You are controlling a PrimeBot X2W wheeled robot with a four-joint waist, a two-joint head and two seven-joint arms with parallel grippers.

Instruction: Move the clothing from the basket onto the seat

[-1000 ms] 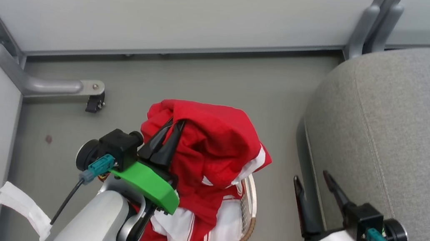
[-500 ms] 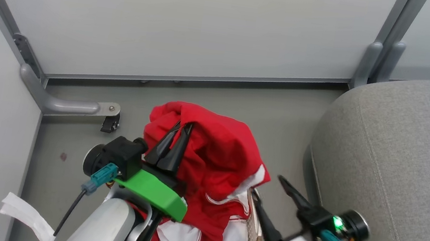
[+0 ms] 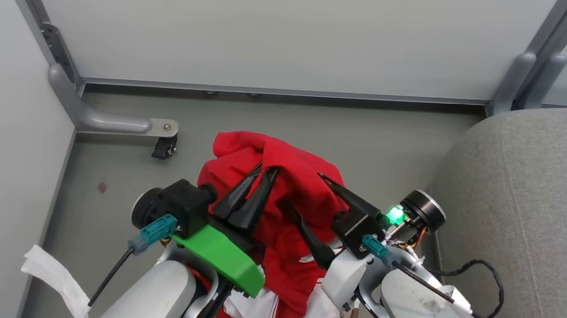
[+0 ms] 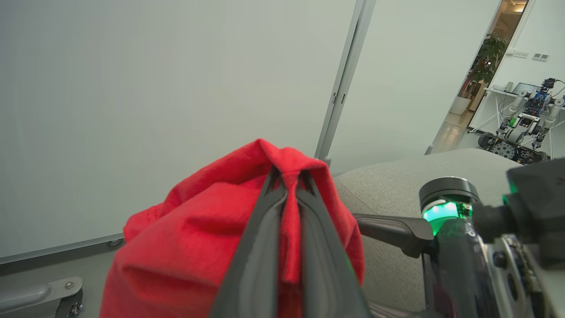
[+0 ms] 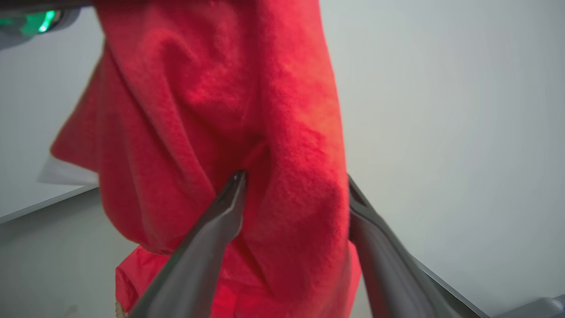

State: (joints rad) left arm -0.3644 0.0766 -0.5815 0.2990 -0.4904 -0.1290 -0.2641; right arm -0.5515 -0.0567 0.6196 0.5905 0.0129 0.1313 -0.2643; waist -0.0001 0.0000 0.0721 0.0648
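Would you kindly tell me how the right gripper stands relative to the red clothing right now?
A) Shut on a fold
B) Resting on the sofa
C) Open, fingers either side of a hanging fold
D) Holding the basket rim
C: in the right wrist view the right gripper has its fingers spread apart with a hanging fold of the clothing between them; the left gripper is the one pinched shut on the fabric.

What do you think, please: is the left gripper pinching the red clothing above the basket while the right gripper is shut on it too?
Not quite: the right gripper is open, jaws apart around a fold of the clothing, as the right wrist view shows; the rest holds.
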